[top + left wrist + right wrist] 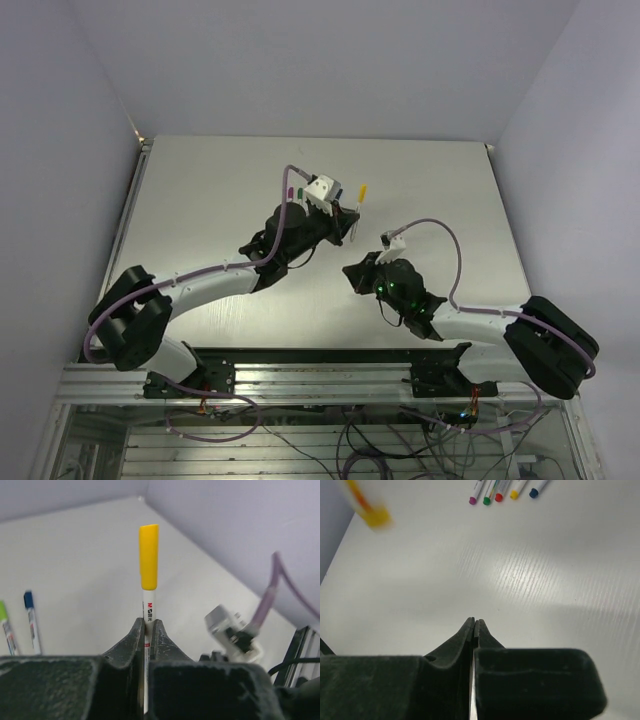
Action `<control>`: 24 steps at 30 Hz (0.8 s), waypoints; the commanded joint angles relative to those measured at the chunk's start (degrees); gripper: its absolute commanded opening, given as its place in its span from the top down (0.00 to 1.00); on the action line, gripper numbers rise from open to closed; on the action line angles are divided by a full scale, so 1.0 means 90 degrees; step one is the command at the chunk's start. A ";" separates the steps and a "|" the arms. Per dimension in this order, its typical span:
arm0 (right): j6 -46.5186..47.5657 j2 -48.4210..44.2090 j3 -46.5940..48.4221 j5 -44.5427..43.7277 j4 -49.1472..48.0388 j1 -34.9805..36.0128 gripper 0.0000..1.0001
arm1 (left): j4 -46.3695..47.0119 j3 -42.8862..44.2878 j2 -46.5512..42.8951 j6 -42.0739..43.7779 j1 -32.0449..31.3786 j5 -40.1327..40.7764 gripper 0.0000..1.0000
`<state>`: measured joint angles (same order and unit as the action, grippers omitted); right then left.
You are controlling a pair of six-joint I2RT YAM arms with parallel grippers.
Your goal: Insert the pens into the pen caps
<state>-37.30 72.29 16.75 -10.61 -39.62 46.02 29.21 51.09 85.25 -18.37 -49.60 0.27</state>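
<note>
Firmly clamped upright in left gripper (pixel 148 626), yellow-capped pen (pixel 149 602), right gripper (pixel 474 626) closed on nothing, blue-capped pen (pixel 31 616) and green-capped pen (pixel 6 626) laid on table (pixel 90 555), their row partly covered overhead by left wrist (pixel 321 189).

Pen standing in a gripper, the others lying on the table.
The left gripper (pixel 148 623) is holding one pen (pixel 149 605) upright over the far middle of the table (pixel 200 200), a cap (pixel 149 555) sitting on its upper end. A row of pens (pixel 498 492) is lying side by side on the table just left of it, partly under that wrist. The right gripper (pixel 473 625) is hanging nearer the bases and to the right, well apart from the row.
</note>
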 commanded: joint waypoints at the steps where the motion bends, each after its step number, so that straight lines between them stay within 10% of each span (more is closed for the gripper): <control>1: -0.0013 -0.0197 0.0110 -0.0155 0.0447 0.0015 1.00 | 0.0909 0.0089 -0.0144 -0.0016 -0.0028 0.0003 0.93; 12: -0.0249 -0.1646 0.0121 -0.1755 0.1862 0.0016 0.95 | 0.0034 0.0314 0.0393 0.0254 0.0008 0.0767 0.93; 24: -0.0343 -0.3513 0.0313 -0.3112 0.4003 0.0015 0.80 | -0.2311 0.2964 0.2988 0.0645 0.0180 0.1661 0.93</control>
<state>-39.92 44.75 17.74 -33.01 -11.84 46.09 16.53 69.41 106.76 -14.92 -48.82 10.98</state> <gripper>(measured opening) 0.196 0.097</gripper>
